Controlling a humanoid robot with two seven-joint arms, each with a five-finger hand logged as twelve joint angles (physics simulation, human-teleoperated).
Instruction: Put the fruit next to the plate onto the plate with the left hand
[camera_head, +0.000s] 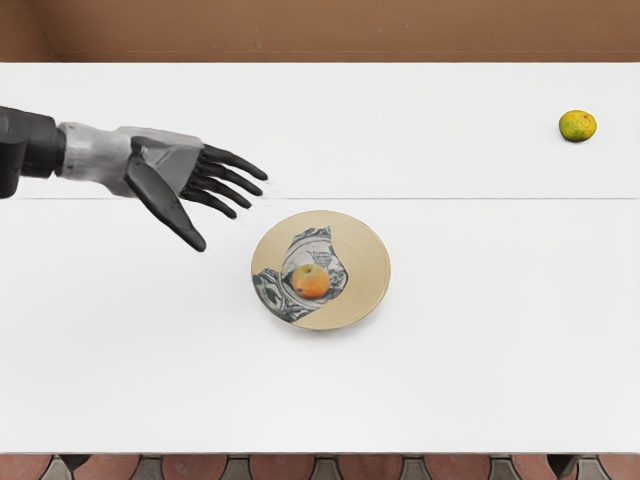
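A tan plate (365, 262) with a grey patterned patch lies on the white table near the middle. A small orange-red fruit (311, 282) sits on the plate, left of its centre. My left hand (215, 195) hovers up and to the left of the plate, its dark fingers spread and holding nothing, apart from the plate and the fruit. The left arm comes in from the left edge.
A second, yellow-green fruit (577, 125) lies far off at the back right of the table. A seam line crosses the table (480, 360) just behind the plate. A brown wall runs along the far edge.
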